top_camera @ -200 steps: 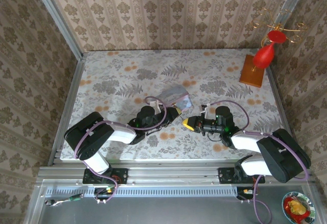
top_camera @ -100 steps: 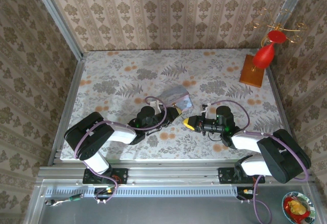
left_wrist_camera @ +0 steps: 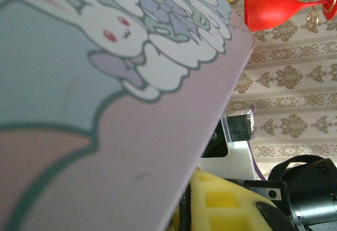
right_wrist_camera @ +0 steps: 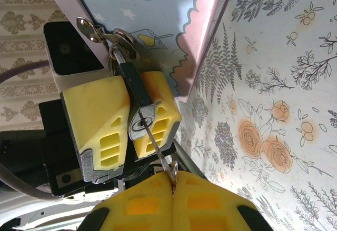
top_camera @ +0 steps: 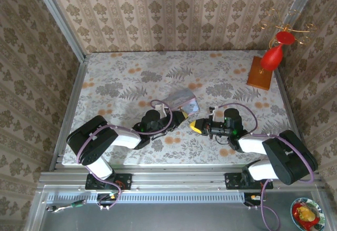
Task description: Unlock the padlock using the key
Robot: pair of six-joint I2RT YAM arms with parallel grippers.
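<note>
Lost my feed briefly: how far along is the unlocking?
Done: left gripper clamps the padlock, hung on the latch of the tin. In hand: right gripper holds the key, tip at the keyhole; depth unclear. Left: turn it and free the shackle.

Padlock [right_wrist_camera: 129, 81] in L gripper [right_wrist_camera: 131, 97], by tin [right_wrist_camera: 174, 20]

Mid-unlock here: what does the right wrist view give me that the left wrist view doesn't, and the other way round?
Right wrist view's extras: the padlock clamped in the left end effector, hung from a metal tab on the tin, and the key running from its base into the shut right end effector. Left wrist view's extras: the rabbit picture on the lid and the red ornament. Shared: the tin, the left end effector's yellow fingers, the wallpaper.
</note>
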